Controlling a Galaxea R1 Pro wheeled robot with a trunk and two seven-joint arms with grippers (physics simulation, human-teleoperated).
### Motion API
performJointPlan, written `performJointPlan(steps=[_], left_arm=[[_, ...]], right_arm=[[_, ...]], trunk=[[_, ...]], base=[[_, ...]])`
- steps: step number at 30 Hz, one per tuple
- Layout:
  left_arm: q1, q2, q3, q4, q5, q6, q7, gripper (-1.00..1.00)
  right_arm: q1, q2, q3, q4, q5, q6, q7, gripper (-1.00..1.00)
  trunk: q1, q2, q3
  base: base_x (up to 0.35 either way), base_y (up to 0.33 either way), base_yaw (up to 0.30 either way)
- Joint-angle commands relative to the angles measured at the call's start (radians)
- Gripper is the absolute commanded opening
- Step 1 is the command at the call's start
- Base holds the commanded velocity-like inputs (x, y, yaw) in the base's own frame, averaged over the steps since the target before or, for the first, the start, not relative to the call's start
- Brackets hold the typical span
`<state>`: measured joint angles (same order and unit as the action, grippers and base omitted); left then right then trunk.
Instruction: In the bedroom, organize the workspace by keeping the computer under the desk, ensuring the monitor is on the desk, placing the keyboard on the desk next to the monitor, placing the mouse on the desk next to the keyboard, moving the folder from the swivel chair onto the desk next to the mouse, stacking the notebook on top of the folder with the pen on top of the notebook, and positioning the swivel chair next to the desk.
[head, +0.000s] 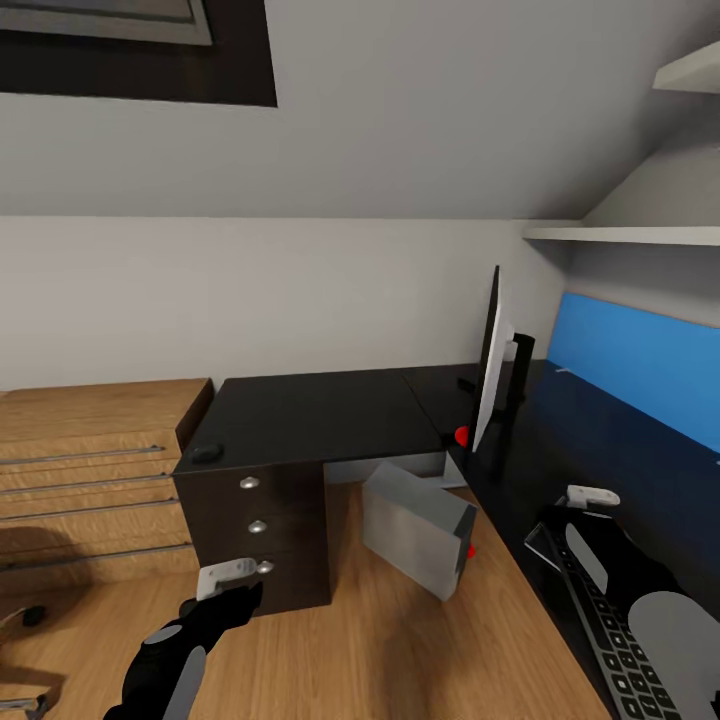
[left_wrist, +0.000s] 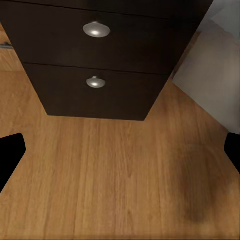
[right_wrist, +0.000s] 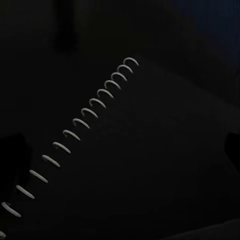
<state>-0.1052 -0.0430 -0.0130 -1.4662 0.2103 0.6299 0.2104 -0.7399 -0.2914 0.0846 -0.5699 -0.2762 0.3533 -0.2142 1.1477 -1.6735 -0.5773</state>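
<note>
The desk (head: 310, 410) has a glossy black top. On it the monitor (head: 488, 375) stands edge-on to me, and the mouse (head: 207, 453) lies at the front left corner. The grey computer (head: 415, 530) sits tilted on the floor under the desk. The keyboard (head: 615, 650) lies on the right wing, partly under my right arm. My right gripper (head: 562, 520) is open just above the dark spiral-bound notebook (right_wrist: 150, 165), whose wire coil (right_wrist: 75, 122) shows between the fingertips (right_wrist: 11, 152). Open too, my left gripper (head: 245, 597) hangs low in front of the desk drawers (left_wrist: 95, 82), over the floor.
A light oak dresser (head: 90, 470) with bar handles stands left of the desk. Behind the right wing runs a blue panel (head: 640, 360), with white shelves (head: 640, 235) above. A black caster (head: 30, 615) and a chrome leg (head: 25, 705) show at the lower left. Oak floor (left_wrist: 120, 175) lies below the drawers.
</note>
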Motion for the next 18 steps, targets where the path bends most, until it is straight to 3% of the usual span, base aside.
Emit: performJointPlan(steps=[1, 18], left_arm=[[-0.001, 0.000, -0.001, -0.002, 0.011, 0.004, 0.009, 1.00], [-0.001, 0.000, -0.001, -0.002, 0.012, 0.004, 0.008, 1.00]], right_arm=[[0.001, -0.002, 0.009, 0.000, -0.012, 0.012, -0.006, 1.00], [0.001, -0.002, 0.009, -0.002, -0.012, 0.010, -0.004, 1.00]], trunk=[[0.000, -0.001, -0.001], [0.000, -0.001, -0.001]], base=[[-0.012, 0.000, 0.000], [-0.002, 0.000, 0.000]])
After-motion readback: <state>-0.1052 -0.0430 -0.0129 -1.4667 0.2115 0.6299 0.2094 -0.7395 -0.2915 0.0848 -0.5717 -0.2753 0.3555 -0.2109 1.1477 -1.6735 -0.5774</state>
